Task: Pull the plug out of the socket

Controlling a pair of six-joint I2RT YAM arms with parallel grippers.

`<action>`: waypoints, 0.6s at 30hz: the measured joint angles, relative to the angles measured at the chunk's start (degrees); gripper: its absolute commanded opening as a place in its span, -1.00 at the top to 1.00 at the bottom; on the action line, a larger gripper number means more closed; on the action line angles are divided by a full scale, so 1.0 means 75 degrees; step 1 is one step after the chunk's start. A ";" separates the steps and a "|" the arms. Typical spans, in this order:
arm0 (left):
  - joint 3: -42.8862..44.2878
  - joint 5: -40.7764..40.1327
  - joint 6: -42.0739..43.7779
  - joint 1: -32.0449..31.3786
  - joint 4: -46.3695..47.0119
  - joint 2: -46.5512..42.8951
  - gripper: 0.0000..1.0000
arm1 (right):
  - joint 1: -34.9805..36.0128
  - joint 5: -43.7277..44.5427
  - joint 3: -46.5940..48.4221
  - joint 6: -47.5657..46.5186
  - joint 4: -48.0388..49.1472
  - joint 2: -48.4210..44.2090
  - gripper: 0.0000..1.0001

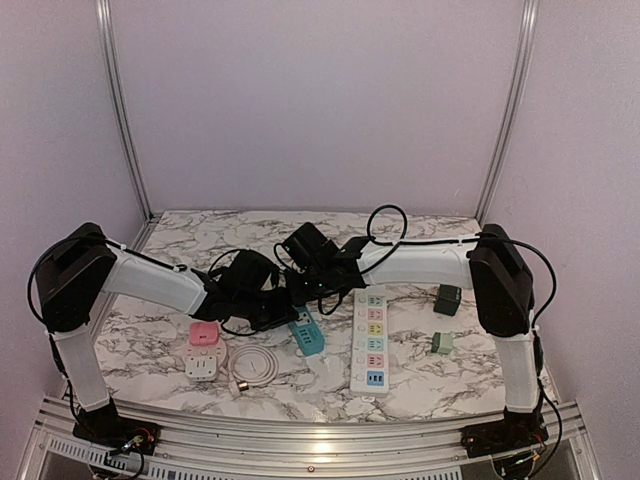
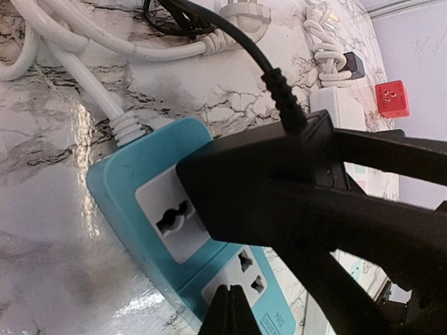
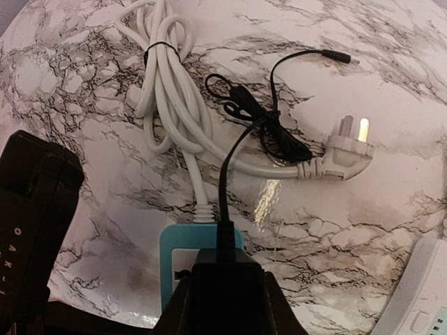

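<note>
Since the right pincer (image 3: pixel 223 300) comes at the black plug (image 2: pixel 230 188) side-on, its fingers (image 2: pixel 391 150) sit on the block's two flanks, clamped onto it. That leaves the thin cord (image 3: pixel 221 195) free to run out the back.

The plug is over the blue strip (image 2: pixel 115 181), mid-surface between the two arms, and it covers part of the strip's top. One socket face (image 2: pixel 171 216) next to it is bare, holes showing. Can't tell if the pins are seated or out: the block hides the joint in both wrist views, and the top view is too small.

The left pincer (image 1: pixel 272 308) is down at the strip's left end. Its fingertips show together in its own camera, at the strip's edge, so it is closed. My read is that it's there to pin the strip down. The strip looks light and its white cord (image 3: pixel 174 105) is just a loose bundle, so nothing else anchors it.

The white plug (image 3: pixel 346 150) lies loose on the marble surface (image 3: pixel 391 70), so the strip looks unpowered. A white strip (image 1: pixel 370 340) lies just right of the blue one.

- **Next move, as I judge it:** a straight pull along the pin axis, no rocking.
- **Risks:** the blue strip lifts with the plug if the hold-down slips, or the thin cord's tangle drags across the white cord.
</note>
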 measured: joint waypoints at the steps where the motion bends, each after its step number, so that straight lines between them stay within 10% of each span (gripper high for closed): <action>1: 0.0000 -0.0003 -0.0015 0.0000 0.0000 0.0000 1.00 | 0.0000 0.0000 0.0000 0.0000 0.0003 0.0000 0.98; 18: 0.0015 -0.0204 -0.0210 -0.0047 -0.0055 0.0035 1.00 | 0.0003 0.0006 -0.0195 -0.0003 0.0192 -0.0102 0.98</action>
